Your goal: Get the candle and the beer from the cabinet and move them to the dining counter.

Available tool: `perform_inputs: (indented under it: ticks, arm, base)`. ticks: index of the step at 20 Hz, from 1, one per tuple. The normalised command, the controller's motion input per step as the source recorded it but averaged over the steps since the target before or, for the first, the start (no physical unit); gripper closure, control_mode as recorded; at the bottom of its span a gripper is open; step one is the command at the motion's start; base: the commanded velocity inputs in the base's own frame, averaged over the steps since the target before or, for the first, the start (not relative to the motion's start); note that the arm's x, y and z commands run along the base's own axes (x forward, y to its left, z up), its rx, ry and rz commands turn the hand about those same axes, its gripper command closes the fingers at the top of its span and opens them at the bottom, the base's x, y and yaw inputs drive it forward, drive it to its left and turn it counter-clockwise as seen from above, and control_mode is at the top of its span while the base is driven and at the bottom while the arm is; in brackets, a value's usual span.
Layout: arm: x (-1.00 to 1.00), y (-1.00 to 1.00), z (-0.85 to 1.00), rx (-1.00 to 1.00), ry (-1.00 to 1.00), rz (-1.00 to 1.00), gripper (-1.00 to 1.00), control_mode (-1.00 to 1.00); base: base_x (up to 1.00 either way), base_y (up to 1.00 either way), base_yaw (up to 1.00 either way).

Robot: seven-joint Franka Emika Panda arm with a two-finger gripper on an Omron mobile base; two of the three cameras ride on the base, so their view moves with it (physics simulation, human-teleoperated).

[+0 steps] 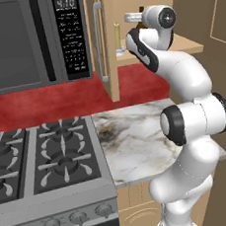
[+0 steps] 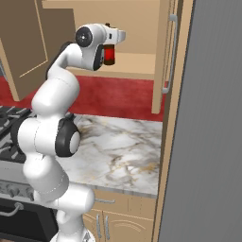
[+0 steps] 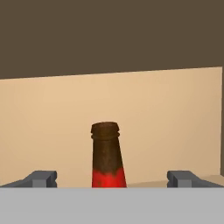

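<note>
In the left base view the microwave point(image 1: 27, 40) hangs at far left above the gas stove point(image 1: 41, 163), and a red wall point(image 1: 49, 105) runs behind them. Right of the stove lies the short marble countertop point(image 1: 133, 142). Above it the cabinet point(image 1: 109, 51) stands open, its door edge and silver bar handle point(image 1: 98, 42) facing the camera. One candle point(image 1: 117, 35) stands upright on the cabinet floor, long axis vertical, just left of the arm's wrist; its holder is mostly hidden, so I can't say much about it.

In the right base view one beer point(image 2: 109, 55) stands upright in the same cabinet, long axis vertical and neck up, its red label showing just right of the wrist.

In the hand view the bottle's brown neck rises between the two dark fingertips point(image 3: 41, 178), mouth uppermost, against the tan back wall of the cabinet. The gripper point(image 3: 111, 179) is spread wide, one tip well to each side of the neck, with neither touching the glass. It seems to hover at neck height, though the bottle's lower body is cut off from sight.
</note>
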Motion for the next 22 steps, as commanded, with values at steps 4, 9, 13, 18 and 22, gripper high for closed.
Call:
perform_inputs:
  ticks: [4,9,13,18,22]
  arm:
    - [0.12,0.01,0.0,0.0,0.0,0.0,-1.0,-1.0]
    - [0.17,0.01,0.0,0.0,0.0,0.0,-1.0,-1.0]
    - [0.13,0.0,0.0,0.0,0.0,0.0,-1.0,-1.0]
    - [0.11,0.0,0.0,0.0,0.0,0.0,-1.0,-1.0]
    - [0.07,0.0,0.0,0.0,0.0,0.0,-1.0,-1.0]
  base:
    - [0.0,0.0,0.0]
    - [0.0,0.0,0.0]
    - [0.0,0.0,0.0]
    - [0.0,0.0,0.0]
    - [0.0,0.0,0.0]
